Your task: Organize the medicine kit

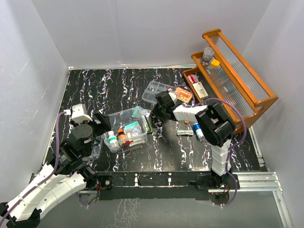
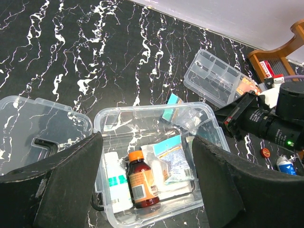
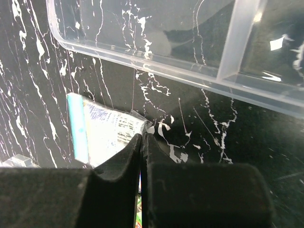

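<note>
The medicine kit is a clear box standing open near the middle of the table. Inside lie a brown bottle with an orange cap, a white bottle and a blue-edged sachet. Its clear lid with a black handle lies to its left. My left gripper hangs open above the kit, a finger on either side of it. My right gripper is shut at the kit's right side, pinching the corner of a white packet with a teal edge.
A clear divided tray lies behind the kit. An orange-brown wooden rack stands at the back right with a few items on it. A small tube, a blue-and-white bottle and an orange packet lie near the right arm.
</note>
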You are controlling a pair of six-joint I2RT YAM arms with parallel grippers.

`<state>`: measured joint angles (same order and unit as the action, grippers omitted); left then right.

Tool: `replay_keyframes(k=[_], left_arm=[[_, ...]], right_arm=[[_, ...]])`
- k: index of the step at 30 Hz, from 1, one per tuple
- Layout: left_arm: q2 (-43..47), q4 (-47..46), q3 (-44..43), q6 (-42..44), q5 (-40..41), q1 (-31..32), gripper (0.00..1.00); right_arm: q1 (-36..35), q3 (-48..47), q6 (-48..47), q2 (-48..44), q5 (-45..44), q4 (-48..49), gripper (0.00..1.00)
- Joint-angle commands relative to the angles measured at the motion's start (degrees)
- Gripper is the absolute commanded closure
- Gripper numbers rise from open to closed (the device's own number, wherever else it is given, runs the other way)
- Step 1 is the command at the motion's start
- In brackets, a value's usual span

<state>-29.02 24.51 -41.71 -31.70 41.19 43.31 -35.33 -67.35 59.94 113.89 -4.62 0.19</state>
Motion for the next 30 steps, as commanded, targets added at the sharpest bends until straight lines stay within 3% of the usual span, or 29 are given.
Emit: replay_keyframes(k=[1, 18, 20, 22, 26, 30], left_arm=[[0.41, -0.08, -1.26, 0.71, 1.43, 0.02, 0.25], [0.10, -1.79, -0.65, 2.02, 1.27, 0.02, 0.25], [-0.05, -2.11, -0.65, 2.45, 1.26, 0.01, 0.25], [-0.20, -2.41, -0.64, 3.05, 1.39, 0.02, 0.25], [-0.26, -2.45, -1.14, 3.90, 2.21, 0.02, 0.25], [-0.12, -2.41, -1.35, 4.28, 2.25, 0.02, 0.25]], right_arm=[[-0.04, 1.04, -2.15, -6.39, -5.51, -1.56, 1.00], [-0.03, 11.92, -10.82, -25.73, -10.24, -14.67, 1.00], [-0.04, 12.60, -13.91, -26.83, -10.85, -15.33, 0.73], [0.06, 12.56, -17.49, -27.05, -14.04, -15.84, 0.57], [0.77, 9.52, -26.75, -25.24, -12.93, -15.31, 0.53], [1.11, 5.47, -37.82, -19.75, -1.45, -15.69, 0.54]])
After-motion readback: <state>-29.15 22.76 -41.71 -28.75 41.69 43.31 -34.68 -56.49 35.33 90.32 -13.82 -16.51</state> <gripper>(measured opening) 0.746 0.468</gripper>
